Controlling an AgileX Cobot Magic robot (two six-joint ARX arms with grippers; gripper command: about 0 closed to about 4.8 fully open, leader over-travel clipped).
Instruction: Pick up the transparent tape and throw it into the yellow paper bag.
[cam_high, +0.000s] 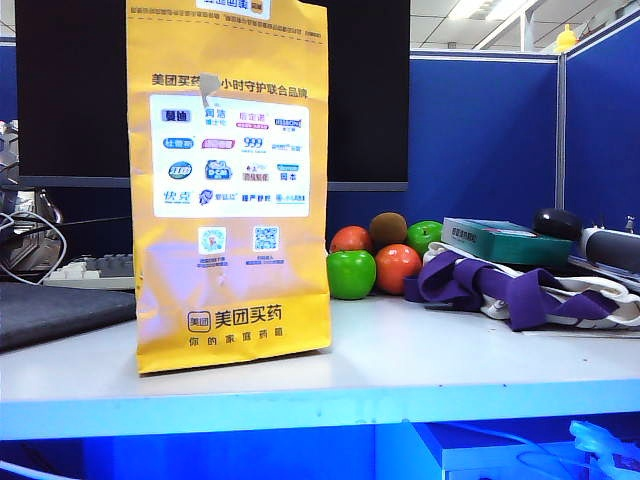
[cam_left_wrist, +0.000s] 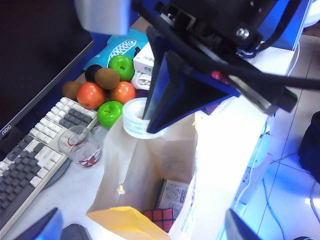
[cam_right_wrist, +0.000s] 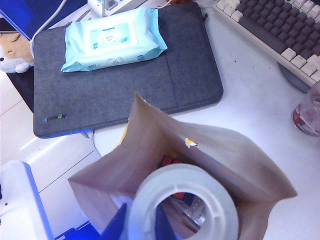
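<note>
Transparent tape (cam_right_wrist: 184, 205) hangs over the open mouth of the yellow paper bag (cam_high: 232, 190), pinched in the fully closed right gripper (cam_left_wrist: 160, 107), 1 finger through its hole. From above, fruit sits at 11 o'clock of the bag mouth, a keyboard (cam_left_wrist: 35, 150) at 9. The left gripper's jaws stand open.

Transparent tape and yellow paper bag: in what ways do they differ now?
The transparent tape is a small pale ring, held by the right gripper over the mouth of the yellow paper bag; the bag is tall, printed and stands open on the table. The left gripper hangs open above both.
</note>
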